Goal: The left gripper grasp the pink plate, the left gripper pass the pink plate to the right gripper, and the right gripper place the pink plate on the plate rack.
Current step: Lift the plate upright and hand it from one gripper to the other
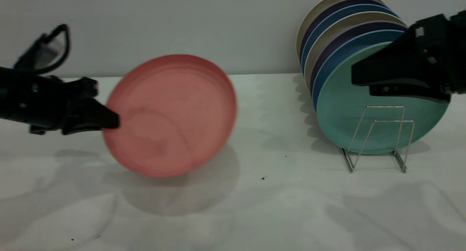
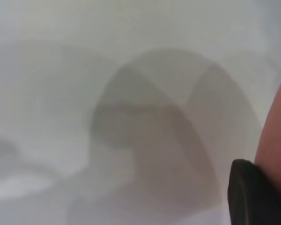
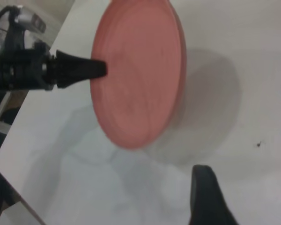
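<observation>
At the left of the white table (image 1: 255,207), the left gripper (image 1: 109,120), a black arm ending in pointed wedge jaws, is clamped on the rim of the round salmon-pink matte plastic plate (image 1: 171,114). The plate is held clear of the table, tilted nearly upright with its face toward the exterior camera, and casts a shadow beneath it. The grasp step is complete; the step in hand is the pass toward the right gripper (image 1: 358,78), a like black arm that hangs high at the right, in front of the teal-green plate (image 1: 346,112). Its jaws appear slightly parted and empty, though the exterior view shows them side-on and the right wrist view shows only one fingertip, so this is a hedge.

The next move calls for the two arms to close the wide gap between them, and for the plate's free edge to be presented between the right jaws before the left jaws release.

The thin silver wire plate rack (image 1: 378,138) stands at the right and already carries a row of upright plates; two front loops stand free. The rack's rear portion is hidden behind those plates. The left wrist view shows only one jaw tip and a sliver of pink rim.
</observation>
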